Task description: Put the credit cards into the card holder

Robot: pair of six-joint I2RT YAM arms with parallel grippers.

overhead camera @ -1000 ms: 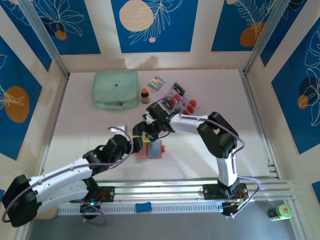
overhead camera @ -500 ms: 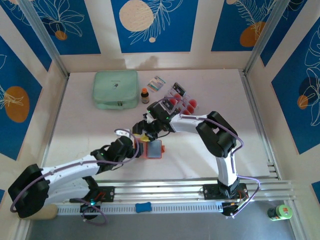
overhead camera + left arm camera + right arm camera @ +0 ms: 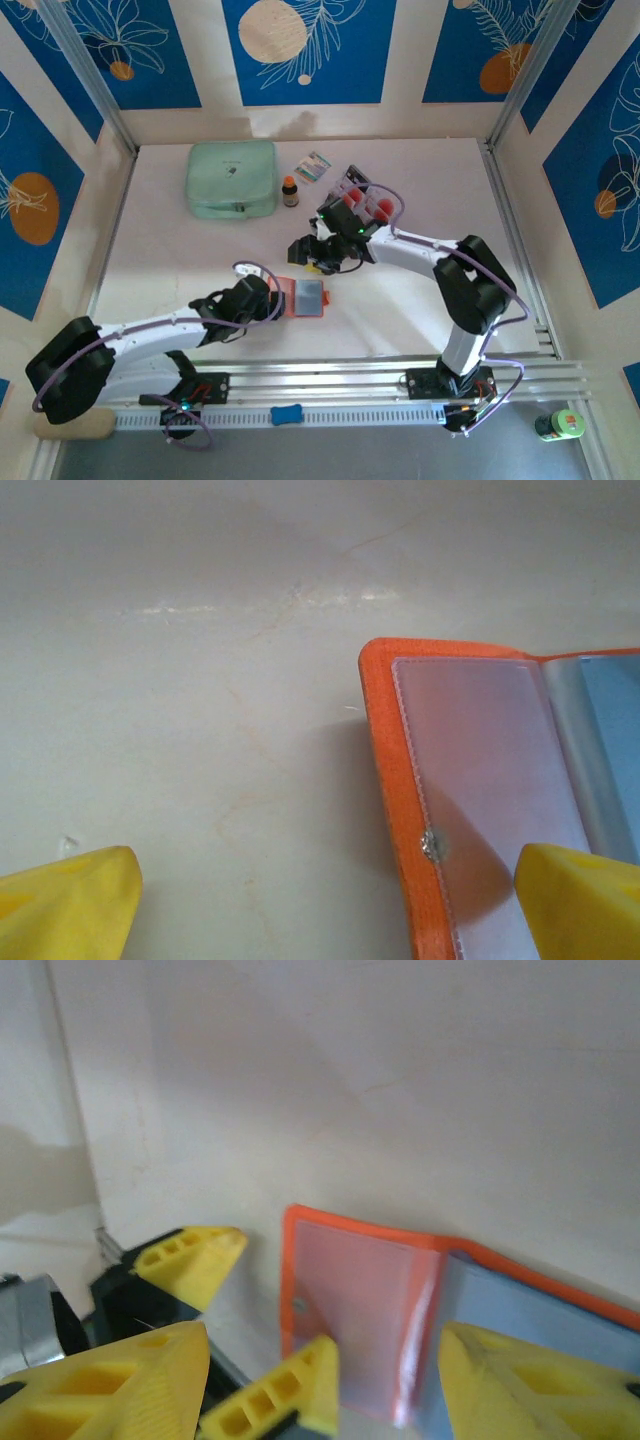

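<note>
- While your left gripper (image 3: 277,297) gapes wide at the open card holder (image 3: 310,298), your right gripper (image 3: 303,255) hovers just behind it, fingers apart;
- credit cards (image 3: 383,210) lie farther back, apart from the holder.

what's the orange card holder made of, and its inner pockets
The small orange folding card holder looks like matte woven fabric or textured faux leather: fine grain along its edge. Its pale clear inner pockets look like soft frosted plastic: translucent, faintly glossy, seemingly stitched edges.
</note>
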